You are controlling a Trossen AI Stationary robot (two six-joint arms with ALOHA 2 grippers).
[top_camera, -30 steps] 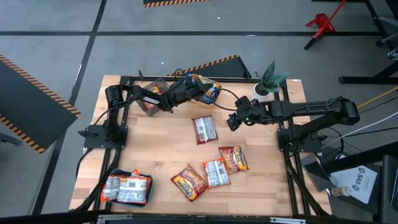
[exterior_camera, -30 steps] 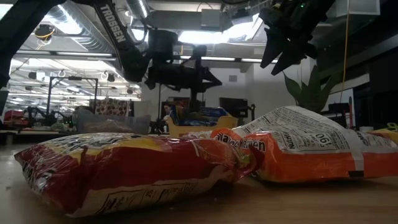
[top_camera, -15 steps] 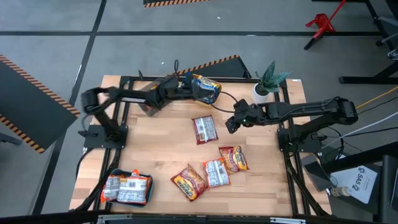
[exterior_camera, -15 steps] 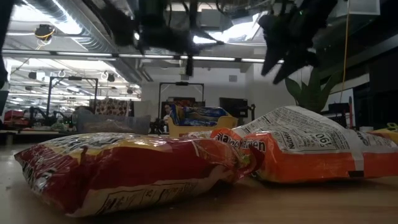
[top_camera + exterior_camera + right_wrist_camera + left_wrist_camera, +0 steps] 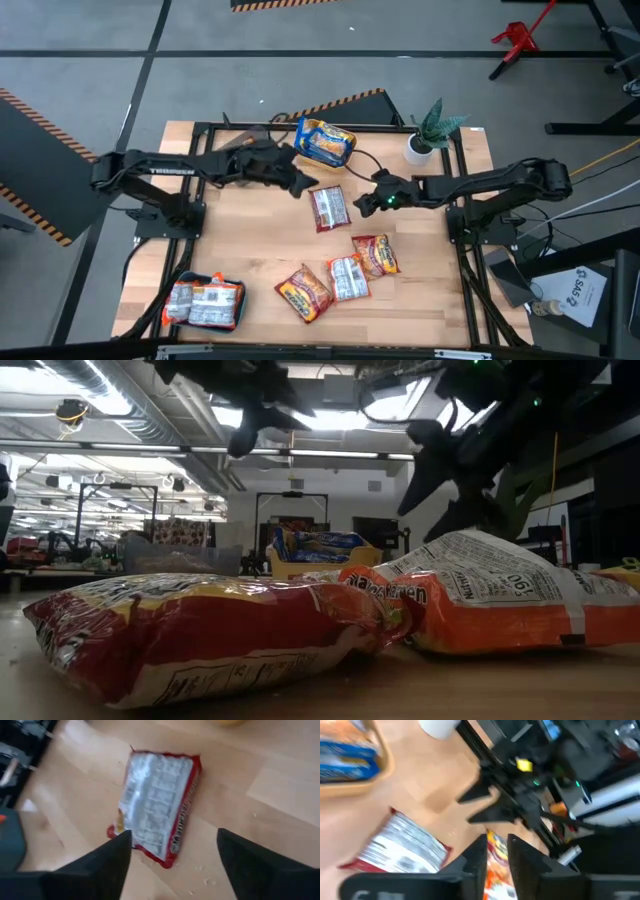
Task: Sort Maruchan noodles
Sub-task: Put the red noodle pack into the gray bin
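Where overhead blurs, right gripper (image 5: 170, 865) splayed over silver packet (image 5: 157, 802)

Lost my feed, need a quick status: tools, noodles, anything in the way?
Right tool open above silver-red packet. Left tool empty beside it, nearly shut. Nothing blocking.

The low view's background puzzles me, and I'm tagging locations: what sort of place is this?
Probably a robotics lab or workshop: exposed ceiling ducts and strip lights, more equipment frames behind, and hazard-striped floor tape around the wooden table.
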